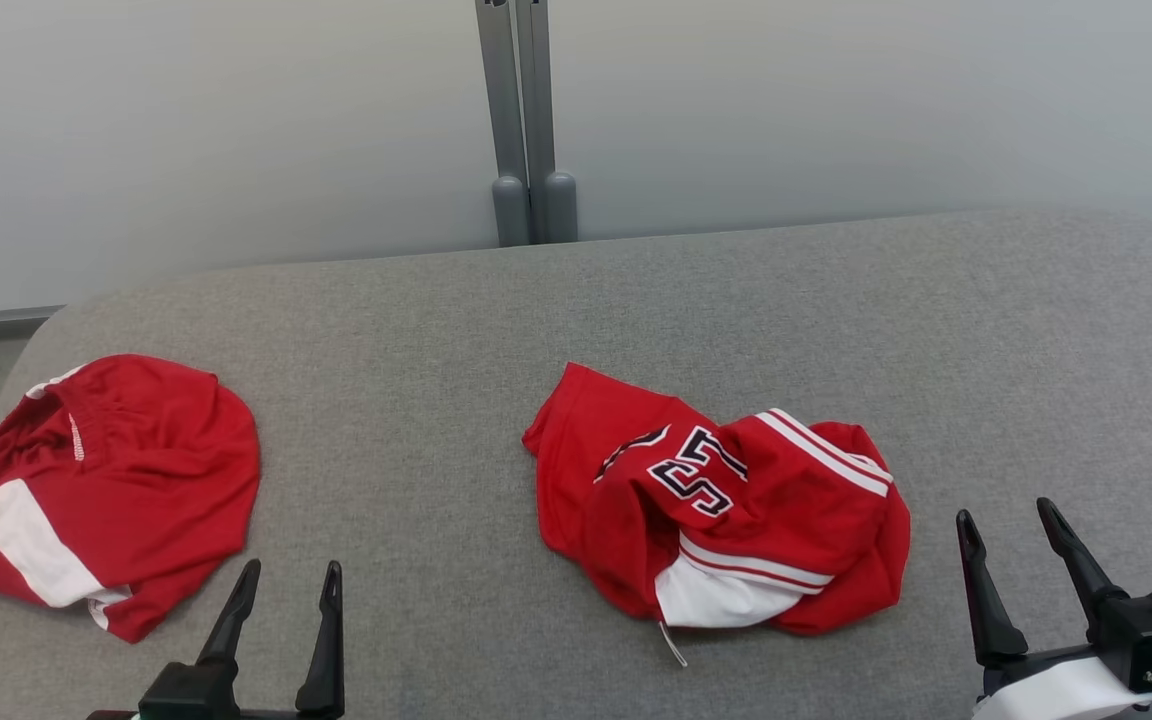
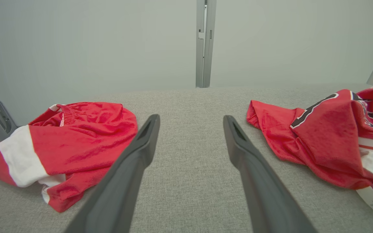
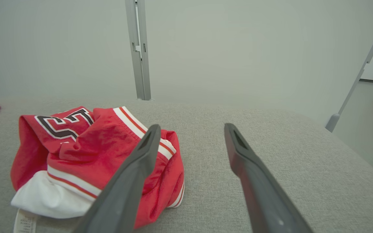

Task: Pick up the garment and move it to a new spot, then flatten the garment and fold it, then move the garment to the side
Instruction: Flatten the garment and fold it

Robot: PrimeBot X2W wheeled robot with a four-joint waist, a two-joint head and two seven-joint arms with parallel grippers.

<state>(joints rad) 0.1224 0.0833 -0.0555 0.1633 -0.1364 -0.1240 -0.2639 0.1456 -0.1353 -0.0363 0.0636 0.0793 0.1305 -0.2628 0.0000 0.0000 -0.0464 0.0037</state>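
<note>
We find the grey upholstered table (image 1: 576, 300) with a double metal post (image 1: 528, 120) standing behind the middle of its far edge, and we take that post as our reference.

The numbered garment (image 1: 726, 510) lies crumpled on the table in front of the post and somewhat to its right. It is red, with white and red striped trim, a white panel on its near side and dark, white-edged numerals on top. A white label (image 1: 673, 643) trails from its near edge onto the fabric surface.

A second red garment (image 1: 106, 490), with a white band, lies bunched well to the left of the post, close to the table's left edge and well apart from the first.

The left gripper (image 1: 294, 568) stands to the left of the post and towards the near edge, its fingers spread and grasping nothing — bare table shows between them in the left wrist view.

The right gripper (image 1: 1007, 513) stands far to the right of the post, just beside the numbered garment's right side — jaws parted, nothing held.
</note>
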